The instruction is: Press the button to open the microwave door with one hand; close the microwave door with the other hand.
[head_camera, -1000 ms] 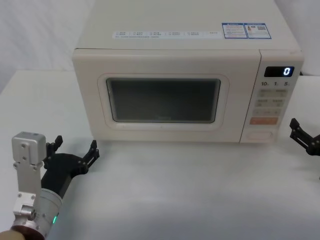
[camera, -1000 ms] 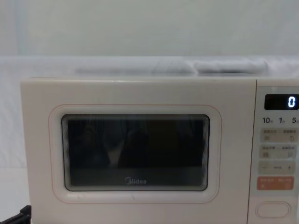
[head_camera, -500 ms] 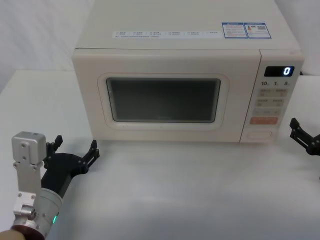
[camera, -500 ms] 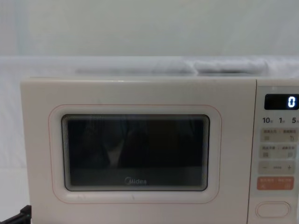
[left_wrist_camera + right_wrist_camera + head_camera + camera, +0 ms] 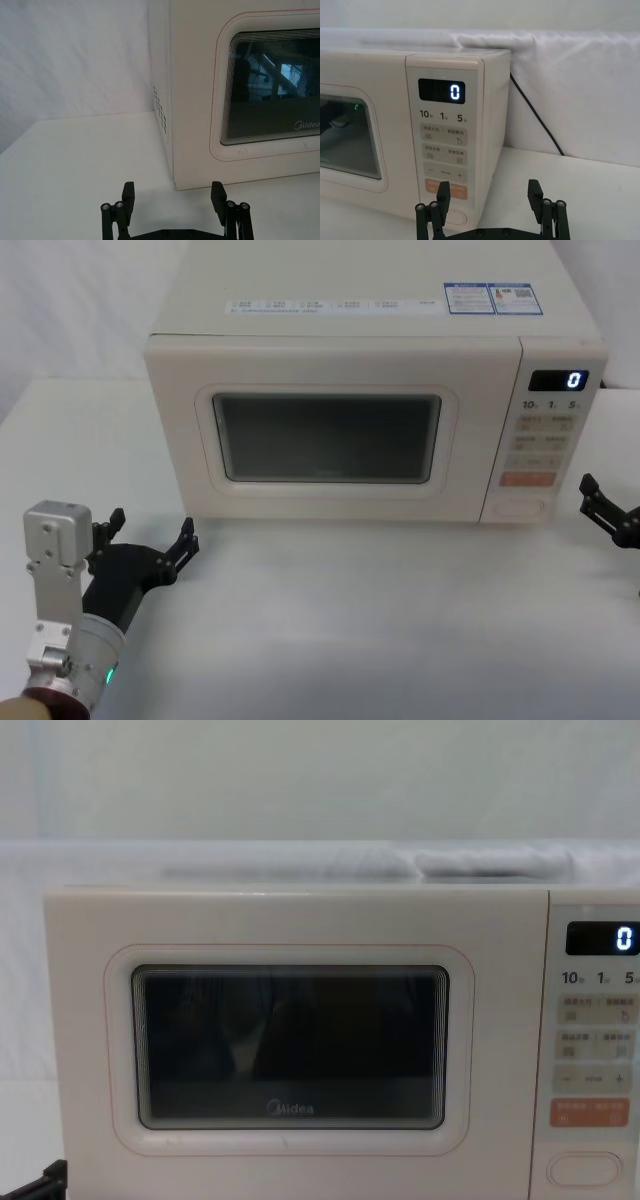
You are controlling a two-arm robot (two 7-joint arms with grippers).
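Note:
The cream microwave stands at the back of the white table, and the microwave door (image 5: 330, 360) with its dark window is shut flush. The same door (image 5: 290, 920) carries a Midea logo. The button (image 5: 520, 508) is the wide oval at the bottom of the control panel, also seen as an oval button (image 5: 584, 1168). My left gripper (image 5: 153, 527) rests open on the table in front of the microwave's left corner, apart from it. In its wrist view the left gripper (image 5: 173, 192) holds nothing. My right gripper (image 5: 612, 515) sits to the right of the panel, and the right gripper (image 5: 489, 192) is open and empty.
An orange key (image 5: 527, 479) sits just above the button, under pale keys and a display (image 5: 558, 382) reading 0. A black power cable (image 5: 535, 115) runs down the white cloth behind the microwave's right side. Bare table (image 5: 380, 620) lies in front.

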